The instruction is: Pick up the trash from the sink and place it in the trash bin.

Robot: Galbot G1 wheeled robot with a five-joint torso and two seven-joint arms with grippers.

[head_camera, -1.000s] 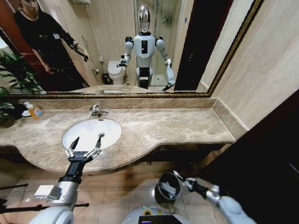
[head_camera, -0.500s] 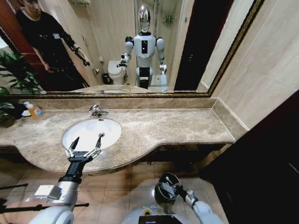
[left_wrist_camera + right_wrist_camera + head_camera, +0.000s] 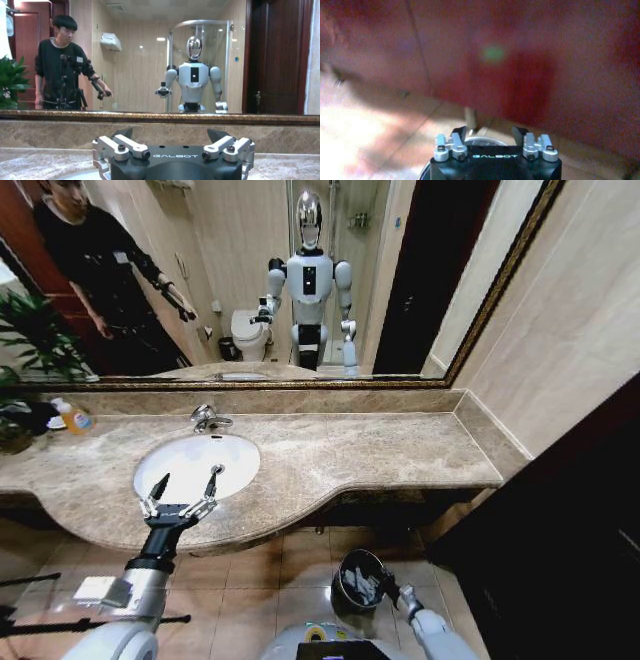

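Marble worktop [image 3: 380,450] around sink [image 3: 195,463]; basin looks bare. Left gripper [image 3: 183,488] hovers over sink rim, fingers wide, empty. Right gripper [image 3: 378,585] at trash bin [image 3: 352,568] on floor, finger state: open; exactly how far, and whether moving, cannot tell. White trash [image 3: 356,585] inside bin. Risk: right arm nudging bin, tipping it.

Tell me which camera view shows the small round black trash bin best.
The head view: the small round black trash bin stands on the tiled floor below the counter, pale items inside, the right gripper at its rim. The right wrist view catches a sliver of rim; the left wrist view faces the mirror.
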